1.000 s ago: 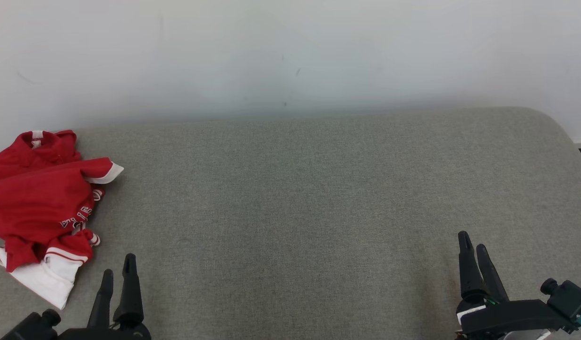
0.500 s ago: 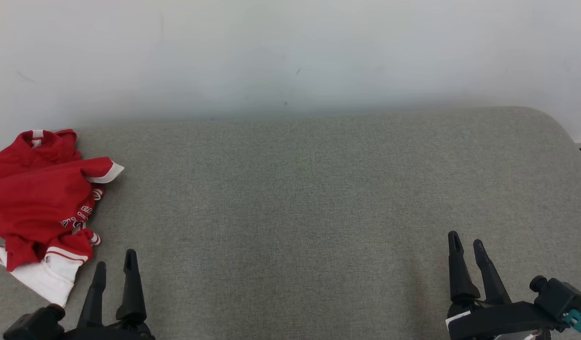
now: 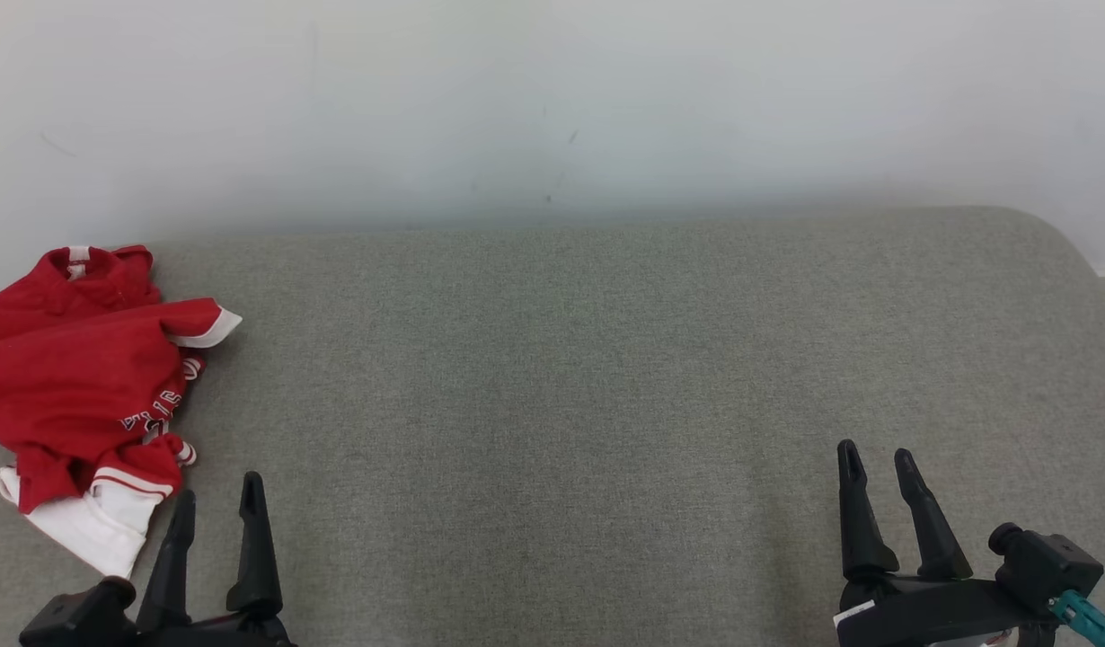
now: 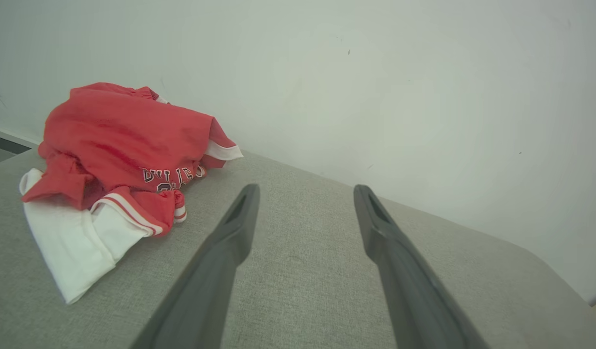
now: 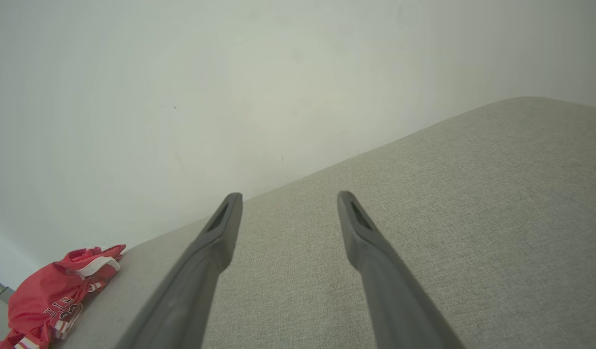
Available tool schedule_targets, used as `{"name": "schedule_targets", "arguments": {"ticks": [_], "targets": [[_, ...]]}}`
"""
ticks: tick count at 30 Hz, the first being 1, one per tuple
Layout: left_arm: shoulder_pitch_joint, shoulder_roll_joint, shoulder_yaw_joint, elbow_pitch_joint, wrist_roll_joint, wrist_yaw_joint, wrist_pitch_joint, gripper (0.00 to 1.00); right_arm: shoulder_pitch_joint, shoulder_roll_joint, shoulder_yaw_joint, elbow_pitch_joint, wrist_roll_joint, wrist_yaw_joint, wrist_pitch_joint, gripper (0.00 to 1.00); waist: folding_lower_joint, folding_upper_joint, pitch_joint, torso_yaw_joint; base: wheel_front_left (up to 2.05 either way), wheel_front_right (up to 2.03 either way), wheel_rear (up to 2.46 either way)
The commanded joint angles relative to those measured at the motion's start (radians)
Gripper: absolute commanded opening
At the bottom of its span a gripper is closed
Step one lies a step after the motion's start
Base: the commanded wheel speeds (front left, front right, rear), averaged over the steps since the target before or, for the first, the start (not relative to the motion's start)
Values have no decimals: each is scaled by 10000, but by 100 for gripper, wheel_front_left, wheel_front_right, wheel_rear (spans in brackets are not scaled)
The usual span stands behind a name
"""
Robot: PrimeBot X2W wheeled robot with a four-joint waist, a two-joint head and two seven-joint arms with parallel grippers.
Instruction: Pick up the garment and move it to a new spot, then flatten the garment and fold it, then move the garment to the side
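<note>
I see the red-and-white jersey (image 3: 76, 359) (image 4: 118, 140) (image 5: 51, 300) crumpled at the left edge of the grey fabric-covered table (image 3: 561, 377), toward the far corner. My left gripper (image 3: 216, 492) (image 4: 306, 190) hovers just beside its white hem, jaws wide and empty. My right gripper (image 3: 873, 454) (image 5: 289, 196) sits near the front right corner, jaws wide, empty.

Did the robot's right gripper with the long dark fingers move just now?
Yes. The right gripper slid slightly leftward, away from the rounded far corner of the grey fabric cushion.
</note>
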Motion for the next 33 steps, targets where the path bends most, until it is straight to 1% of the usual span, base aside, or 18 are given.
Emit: {"name": "schedule_targets", "arguments": {"ticks": [1, 6, 11, 21, 33], "targets": [[44, 75, 13, -128, 241, -7, -64, 100, 32, -39, 23, -102, -204, -14, -63, 100, 0, 0, -4, 1, 0, 0, 0], [95, 73, 48, -183, 655, -43, -185, 100, 61, -40, 60, -121, -641, -14, -187, 100, 0, 0, -13, 0, 0, 0, 0], [150, 71, 39, -201, 969, -177, -298, 100, 79, -41, 84, -134, -1086, -15, -298, 100, 0, 0, -17, 1, 0, 0, 0], [234, 49, 13, -163, 1140, -465, -509, 100, 121, -41, 153, -144, -1925, -17, -495, 100, 0, 0, -30, 16, 0, 0, 0], [309, 42, -50, -120, 1596, -606, -721, 100, 189, -42, 243, -86, -2661, -19, -718, 100, 0, 0, -50, 68, 0, 0, 0]]}}
